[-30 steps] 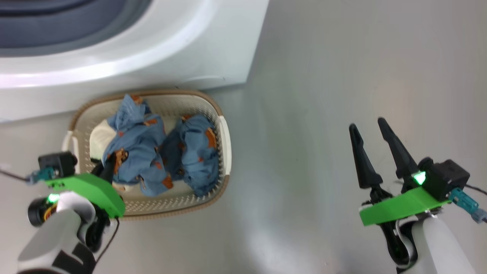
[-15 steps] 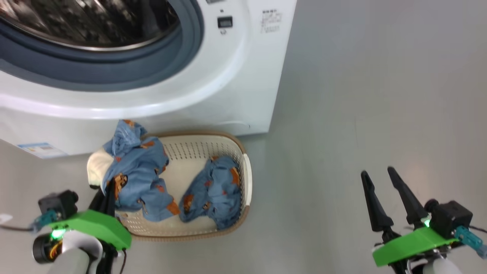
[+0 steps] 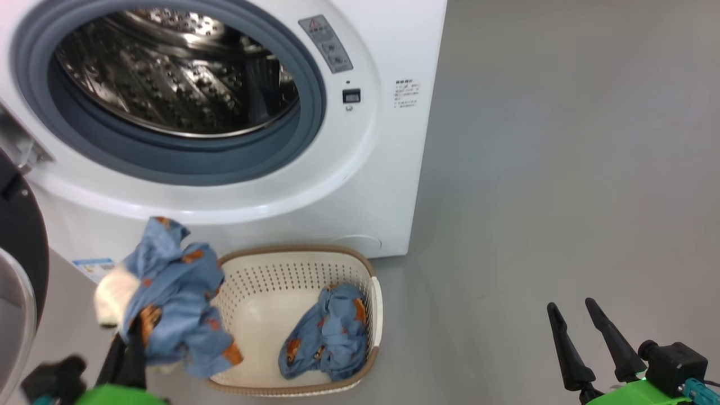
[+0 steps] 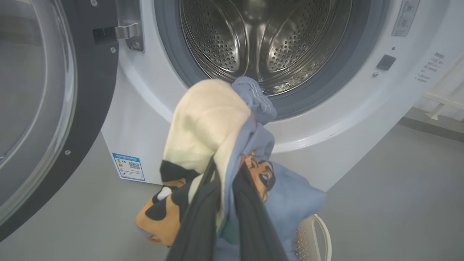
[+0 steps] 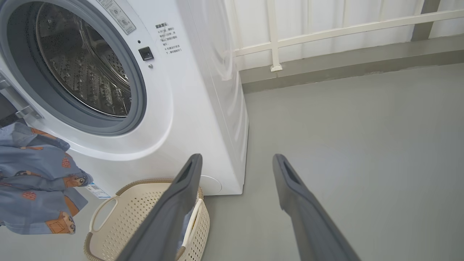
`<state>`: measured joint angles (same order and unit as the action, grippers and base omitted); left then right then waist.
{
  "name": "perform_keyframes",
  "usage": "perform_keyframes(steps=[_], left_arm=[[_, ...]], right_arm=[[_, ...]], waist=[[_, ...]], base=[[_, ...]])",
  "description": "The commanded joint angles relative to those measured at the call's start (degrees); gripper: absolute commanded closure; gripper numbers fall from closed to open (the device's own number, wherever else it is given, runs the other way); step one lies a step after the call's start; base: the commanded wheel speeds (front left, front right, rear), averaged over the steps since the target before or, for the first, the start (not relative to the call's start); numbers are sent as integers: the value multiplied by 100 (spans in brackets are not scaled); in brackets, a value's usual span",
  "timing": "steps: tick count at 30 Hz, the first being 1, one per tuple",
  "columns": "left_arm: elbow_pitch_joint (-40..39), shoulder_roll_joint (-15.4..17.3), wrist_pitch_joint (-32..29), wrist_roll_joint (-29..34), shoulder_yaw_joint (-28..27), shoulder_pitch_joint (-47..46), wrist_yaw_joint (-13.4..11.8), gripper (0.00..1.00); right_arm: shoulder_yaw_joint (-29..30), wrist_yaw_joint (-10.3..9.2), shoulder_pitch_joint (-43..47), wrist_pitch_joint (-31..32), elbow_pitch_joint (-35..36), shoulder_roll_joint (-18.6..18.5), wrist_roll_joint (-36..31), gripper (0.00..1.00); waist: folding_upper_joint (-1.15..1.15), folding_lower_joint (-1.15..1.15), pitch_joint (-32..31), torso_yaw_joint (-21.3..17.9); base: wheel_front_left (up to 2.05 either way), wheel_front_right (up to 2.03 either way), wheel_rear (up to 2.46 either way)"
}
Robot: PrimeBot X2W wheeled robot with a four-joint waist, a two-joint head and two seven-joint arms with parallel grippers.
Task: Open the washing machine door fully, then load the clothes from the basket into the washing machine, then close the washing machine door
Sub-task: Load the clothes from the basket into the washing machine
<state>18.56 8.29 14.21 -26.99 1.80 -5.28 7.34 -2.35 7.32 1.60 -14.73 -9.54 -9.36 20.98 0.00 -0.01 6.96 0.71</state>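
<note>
My left fingers (image 4: 250, 214) are clamped on a garment (image 3: 174, 304) hanging above the basket's (image 3: 298, 250) left rim, right fingers (image 5: 181, 203) apart; I'm mid-loading, and next I'd raise it into the open drum (image 3: 169, 73), a second garment (image 3: 329, 337) lying in the basket.

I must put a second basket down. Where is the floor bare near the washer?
Bare floor lies right of the washer and basket, ahead of the right gripper. Left is crowded: the open door and the garment in the left gripper.
</note>
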Motion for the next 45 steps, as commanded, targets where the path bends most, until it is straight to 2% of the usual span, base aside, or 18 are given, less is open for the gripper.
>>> perform_keyframes(steps=[1,6,11,17,23,32,41,45], left_arm=[[-338,91,78,141,-364,130,14,100],[-955,-114,79,363,-623,663,14,100],[-1223,-223,79,409,-649,757,14,100],[-1338,-307,79,352,-667,483,14,100],[-1205,-251,79,151,-666,-235,14,100],[-621,297,79,-5,-615,-1899,14,100],[775,880,79,-79,-350,-3611,14,100],[1216,1004,79,-82,-235,-4091,14,100]], right_arm=[[-106,17,26,-27,139,-98,65,0],[-61,17,83,-27,192,-114,92,0],[-14,17,104,-27,221,-116,94,0],[-9,17,83,-27,252,-73,78,0],[-68,17,-62,-27,297,20,29,0],[-244,17,-468,-27,328,175,-39,0],[-361,17,-873,-27,417,368,-103,0],[-392,17,-967,-27,452,425,-127,0]], waist=[[0,1,-195,-71],[0,1,-208,-92],[0,1,-163,-65],[0,1,-61,-53],[0,1,231,-109],[0,1,868,-386],[0,1,1549,-761],[0,1,1770,-852]], base=[[0,0,0],[0,0,0],[0,0,0],[0,0,0],[0,0,0],[0,0,0],[0,0,0],[0,0,0]])
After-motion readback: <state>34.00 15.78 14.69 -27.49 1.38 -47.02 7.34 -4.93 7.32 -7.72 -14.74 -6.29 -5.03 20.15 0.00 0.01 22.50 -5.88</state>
